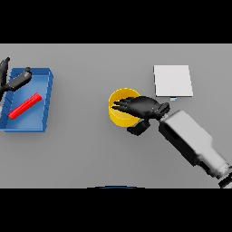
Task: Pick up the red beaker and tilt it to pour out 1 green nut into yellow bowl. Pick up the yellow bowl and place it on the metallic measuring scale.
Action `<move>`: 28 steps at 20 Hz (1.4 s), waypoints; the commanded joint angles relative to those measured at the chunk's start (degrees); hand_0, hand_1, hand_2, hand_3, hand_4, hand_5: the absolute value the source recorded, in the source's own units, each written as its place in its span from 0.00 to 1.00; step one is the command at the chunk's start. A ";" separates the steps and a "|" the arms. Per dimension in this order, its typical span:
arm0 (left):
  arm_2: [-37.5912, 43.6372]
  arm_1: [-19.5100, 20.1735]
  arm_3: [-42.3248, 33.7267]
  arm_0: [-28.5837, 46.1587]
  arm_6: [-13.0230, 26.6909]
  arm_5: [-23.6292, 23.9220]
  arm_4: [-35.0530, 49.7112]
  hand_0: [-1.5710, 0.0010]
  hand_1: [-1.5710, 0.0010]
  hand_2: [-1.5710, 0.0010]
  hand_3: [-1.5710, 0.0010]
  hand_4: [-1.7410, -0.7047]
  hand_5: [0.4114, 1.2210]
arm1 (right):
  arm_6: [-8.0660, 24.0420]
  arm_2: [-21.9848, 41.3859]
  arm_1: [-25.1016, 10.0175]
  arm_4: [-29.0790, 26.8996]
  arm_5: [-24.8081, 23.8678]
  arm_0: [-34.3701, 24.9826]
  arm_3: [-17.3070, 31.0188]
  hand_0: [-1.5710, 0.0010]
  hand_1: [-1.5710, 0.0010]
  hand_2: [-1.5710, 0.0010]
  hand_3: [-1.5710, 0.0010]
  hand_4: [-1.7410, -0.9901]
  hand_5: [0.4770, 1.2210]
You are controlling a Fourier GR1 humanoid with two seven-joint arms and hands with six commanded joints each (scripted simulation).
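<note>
Right hand (144, 107) over yellow bowl (118, 117) rim.

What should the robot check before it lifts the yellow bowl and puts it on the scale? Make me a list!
1. Right robot hand at the yellow bowl: ok, its fingers reach over the rim from the right.
2. Firm grip on the bowl: cannot tell, the thumb side is hard to see.
3. Green nut inside the bowl: cannot tell, the fingers cover part of the inside.
4. Metallic measuring scale free on top: ok, nothing lies on it.
5. Red beaker out of the way: ok, it lies in the blue tray at far left.
6. Left robot hand clear of the path: ok, it is over the tray.
</note>
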 commanded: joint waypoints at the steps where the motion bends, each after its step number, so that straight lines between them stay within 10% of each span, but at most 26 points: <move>1: 0.03 0.25 -0.47 0.34 -0.40 -0.09 0.14 1.00 1.00 1.00 1.00 0.91 0.39 | 0.09 0.09 -0.01 0.20 -0.24 0.11 -0.04 1.00 1.00 1.00 0.99 0.58 0.34; 4: 0.14 0.29 -0.27 0.41 -0.99 -0.31 0.26 1.00 1.00 1.00 1.00 0.92 0.39 | 1.67 1.00 0.63 1.08 0.46 -0.56 0.33 0.94 0.93 0.91 0.90 0.50 0.46; 8: 0.37 0.88 -1.94 0.55 -0.04 0.73 0.25 1.00 1.00 1.00 1.00 0.91 0.39 | 0.51 1.65 0.31 0.90 1.90 -0.39 0.59 0.43 0.46 0.48 0.62 0.28 0.78; 12: 0.30 0.51 -1.10 0.33 -0.31 0.21 0.36 1.00 1.00 1.00 1.00 0.91 0.39 | 0.91 1.76 -0.32 -0.32 3.84 -0.32 -0.06 0.18 0.19 0.20 0.35 0.12 0.91; 19: 0.16 1.53 -3.62 1.04 0.62 0.67 0.52 1.00 1.00 1.00 1.00 0.91 0.39 | 0.37 0.94 -2.85 -1.90 5.43 -0.53 -2.95 0.04 0.04 0.08 0.24 0.03 0.98; 28: 0.19 1.74 -3.50 1.08 0.51 0.55 0.47 1.00 1.00 1.00 1.00 0.91 0.38 | 7.28 -4.11 -8.11 -7.29 11.30 -4.05 -12.72 0.00 0.01 0.02 0.17 0.02 1.00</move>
